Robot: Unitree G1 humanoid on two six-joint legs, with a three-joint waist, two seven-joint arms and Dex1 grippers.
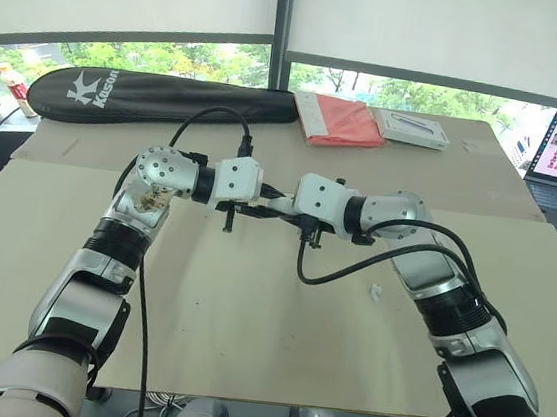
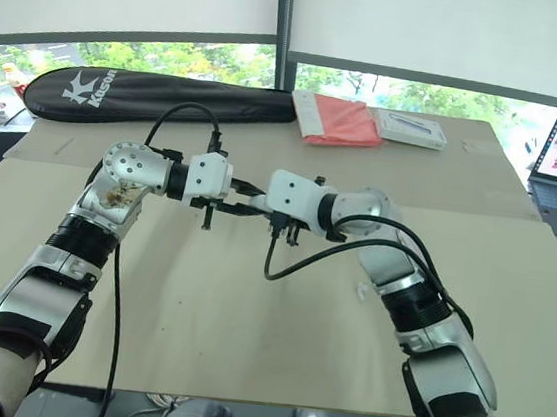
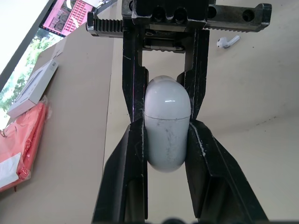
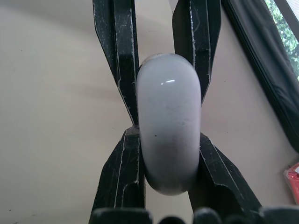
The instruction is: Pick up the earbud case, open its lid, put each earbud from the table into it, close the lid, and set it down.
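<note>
The left gripper (image 3: 167,128) and right gripper (image 4: 168,135) are both pinching the earbud case (image 3: 167,105) by its sides — light, rigid, probably slippery.

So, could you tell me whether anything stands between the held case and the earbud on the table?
Nothing visible does. Both the left gripper and right gripper clamp the earbud case in the air; the earbud lies on open table.
</note>
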